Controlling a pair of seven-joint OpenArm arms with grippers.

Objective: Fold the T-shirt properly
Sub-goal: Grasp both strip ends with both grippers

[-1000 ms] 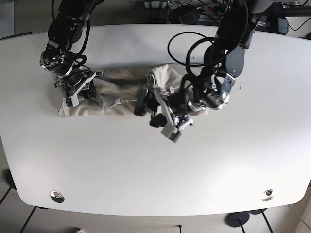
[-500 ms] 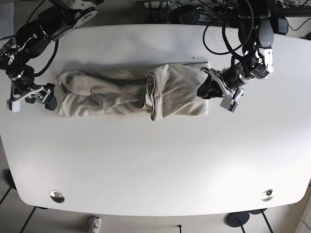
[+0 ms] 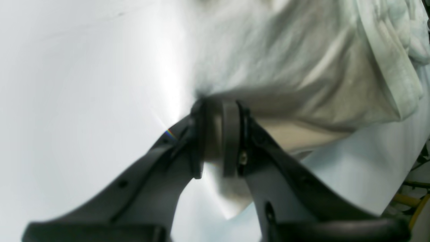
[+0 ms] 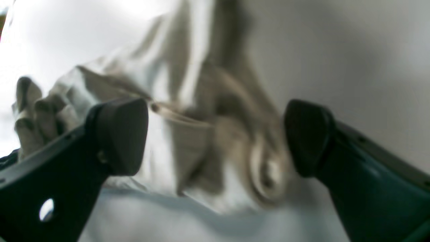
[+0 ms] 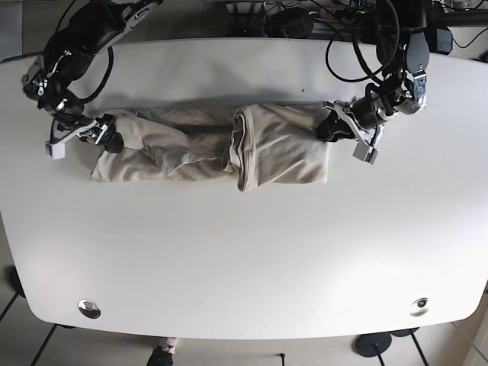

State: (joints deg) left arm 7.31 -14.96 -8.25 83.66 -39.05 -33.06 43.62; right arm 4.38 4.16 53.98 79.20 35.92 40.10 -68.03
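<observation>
Left wrist view: left fingers (image 3: 231, 141) pressed together on a fold of the T-shirt (image 3: 302, 74), fabric pinched between the two pads, cloth bunching just above the tips. White surface (image 3: 84, 84) fills the frame to the side of the grip. Some blur, but the clamp is plain.

Right wrist view: right fingers (image 4: 121, 134) spread wide, one pad on each side of the frame, rumpled beige cloth (image 4: 201, 134) lying between them. Neither pad visibly touches the fabric; blur makes contact hard to call. Nothing held.

Base view, outward from there: left gripper (image 5: 336, 126) sits at the shirt's far-right upper corner, on the camera's right, arm running up and back off the surface (image 5: 244, 259). Right gripper (image 5: 97, 130) sits at the opposite end, at the upper-left corner of the cloth, arm reaching in from the top left.

T-shirt (image 5: 210, 146) lies stretched in a long horizontal band across the upper middle of the surface, between the two grippers. Right half is folded over itself with a thick rolled edge near the centre; left half is looser and wrinkled, lower-left corner flat on the surface. Cables hang behind the far edge by the left arm.
</observation>
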